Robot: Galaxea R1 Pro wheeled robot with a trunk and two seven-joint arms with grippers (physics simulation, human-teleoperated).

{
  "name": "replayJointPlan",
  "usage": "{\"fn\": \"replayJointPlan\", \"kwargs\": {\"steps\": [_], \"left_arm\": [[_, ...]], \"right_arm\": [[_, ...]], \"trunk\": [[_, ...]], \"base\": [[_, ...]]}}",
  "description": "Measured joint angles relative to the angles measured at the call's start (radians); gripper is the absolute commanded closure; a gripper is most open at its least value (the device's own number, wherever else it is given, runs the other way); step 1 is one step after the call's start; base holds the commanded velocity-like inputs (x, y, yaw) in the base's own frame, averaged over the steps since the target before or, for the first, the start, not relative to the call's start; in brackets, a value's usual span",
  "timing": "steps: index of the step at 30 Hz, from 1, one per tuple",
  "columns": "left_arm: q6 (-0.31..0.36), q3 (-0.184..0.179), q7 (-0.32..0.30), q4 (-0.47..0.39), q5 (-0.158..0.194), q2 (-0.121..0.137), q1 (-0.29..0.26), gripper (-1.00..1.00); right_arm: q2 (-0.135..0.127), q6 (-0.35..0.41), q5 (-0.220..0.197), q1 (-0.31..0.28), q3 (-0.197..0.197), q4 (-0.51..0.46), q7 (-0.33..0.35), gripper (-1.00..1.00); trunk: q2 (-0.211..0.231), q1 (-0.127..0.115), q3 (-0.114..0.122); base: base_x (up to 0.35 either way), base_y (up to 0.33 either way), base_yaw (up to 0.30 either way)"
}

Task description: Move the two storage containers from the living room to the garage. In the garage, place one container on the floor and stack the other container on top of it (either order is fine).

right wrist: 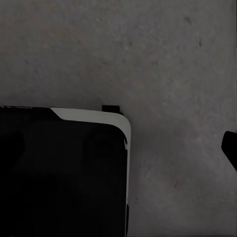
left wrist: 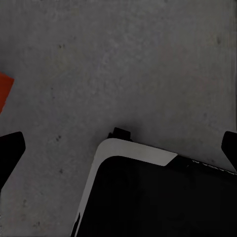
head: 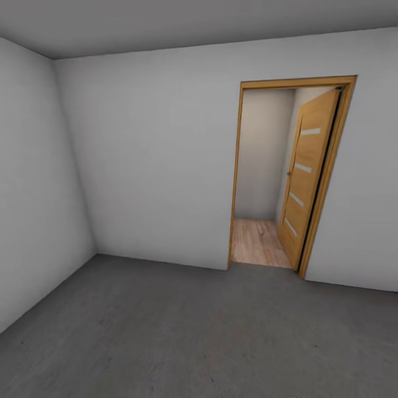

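Currently in the garage, facing the far wall [head: 155,166]; door [head: 307,177] at far right stands open onto light wood planks [head: 257,240], prob the way back to the living room.

Left hand [left wrist: 118,145]: both dark fingertips [left wrist: 11,148] sit at opposite edges of the left wrist view, so spread wide, nothing between them. Pointed down at the floor [left wrist: 123,64], over a corner of the robot base [left wrist: 148,197]. Arms look parked low for driving, not reaching.

Right hand: one fingertip [right wrist: 230,148] at the edge of the right wrist view, other not seen, so can't tell spread or closed. Nothing visibly held.

Container: orange-red sliver [left wrist: 5,89] at the edge of the left wrist view, on the floor just beside the base. Looks like one bin already set down; too little visible to say one or two.

Floor: dark grey, rough, speckled like concrete. Walls plain pale grey, room bare.

Guess: heading out for bin no. 2.
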Motion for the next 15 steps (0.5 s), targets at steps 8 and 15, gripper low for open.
{"fn": "replayJointPlan", "kwargs": {"steps": [8, 15], "left_arm": [[0.000, 0.000, 0.000, 0.000, 0.000, 0.000, 0.000, -1.00], [0.000, 0.000, 0.000, 0.000, 0.000, 0.000, 0.000, -1.00]], "right_arm": [[0.000, 0.000, 0.000, 0.000, 0.000, 0.000, 0.008, -1.00], [0.000, 0.000, 0.000, 0.000, 0.000, 0.000, 0.008, -1.00]], "trunk": [[0.000, 0.000, 0.000], [0.000, 0.000, 0.000]], "base": [[0.000, 0.000, -0.296], [0.000, 0.000, -0.296]]}}
